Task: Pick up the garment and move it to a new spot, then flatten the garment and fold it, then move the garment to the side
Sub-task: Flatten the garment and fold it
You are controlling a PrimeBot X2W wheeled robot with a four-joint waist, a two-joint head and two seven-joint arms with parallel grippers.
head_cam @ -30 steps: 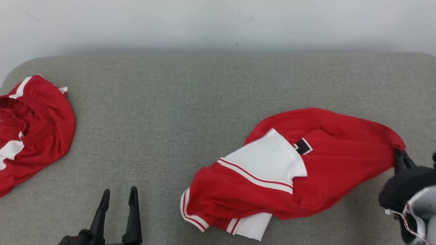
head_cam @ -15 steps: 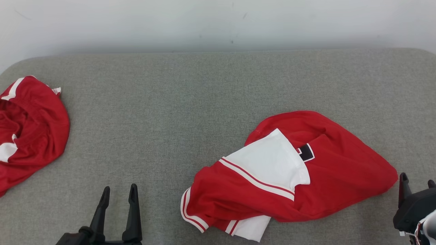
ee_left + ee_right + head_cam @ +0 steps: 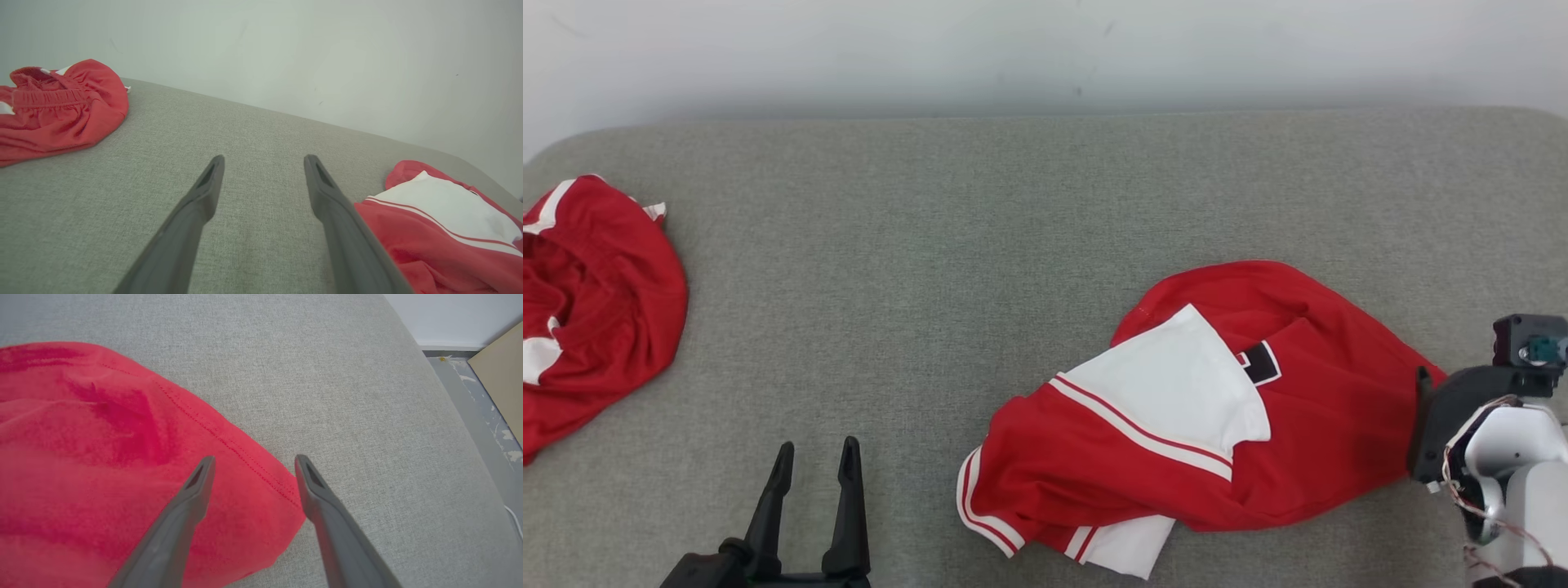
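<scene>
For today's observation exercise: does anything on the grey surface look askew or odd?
The red-and-white garment lies crumpled, not flat, a white panel folded over the red. A second garment sits bunched at the far left.

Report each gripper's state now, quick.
Left gripper: open, holding nothing.
Right gripper: open, holding nothing, at the red garment corner.

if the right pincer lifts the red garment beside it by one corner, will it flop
Probably floppy: the garment lies in soft folds on the grey surface. Likely light: the fabric looks thin. Lifted by the hem near the right pincer, it should drape.
</scene>
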